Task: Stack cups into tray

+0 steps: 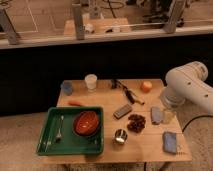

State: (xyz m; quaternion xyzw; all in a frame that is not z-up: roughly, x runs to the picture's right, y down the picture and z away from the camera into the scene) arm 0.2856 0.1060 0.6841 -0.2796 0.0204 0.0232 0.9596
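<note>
1. As viewed from the one camera, the green tray lies at the front left of the wooden worktop. It holds a fork in its left half and an orange-red bowl in its right half.
2. The blue cup stands upright behind the tray, well apart from its rear rim.
3. A small orange stick-shaped item lies just behind the tray's rear rim.
4. The white cup stands upright behind the tray's right end, further back than the blue cup.
5. The metal cup stands upright just beside the tray's right rim, near its front corner.
6. A grey bar lies to the right of the tray's rear corner. A dark tool lies further back.
7. A dark red cluster lies right of the tray, beyond the metal cup. An orange fruit sits well behind it.
8. A grey-blue item and the clear glass cup stand side by side, far right of the tray.
9. The gripper, below the white arm, is at the clear glass cup, well apart from the tray. Whether it is wide, narrow or holding anything cannot be told.
10. A blue sponge lies furthest right of the tray, near the worktop's front.
</note>
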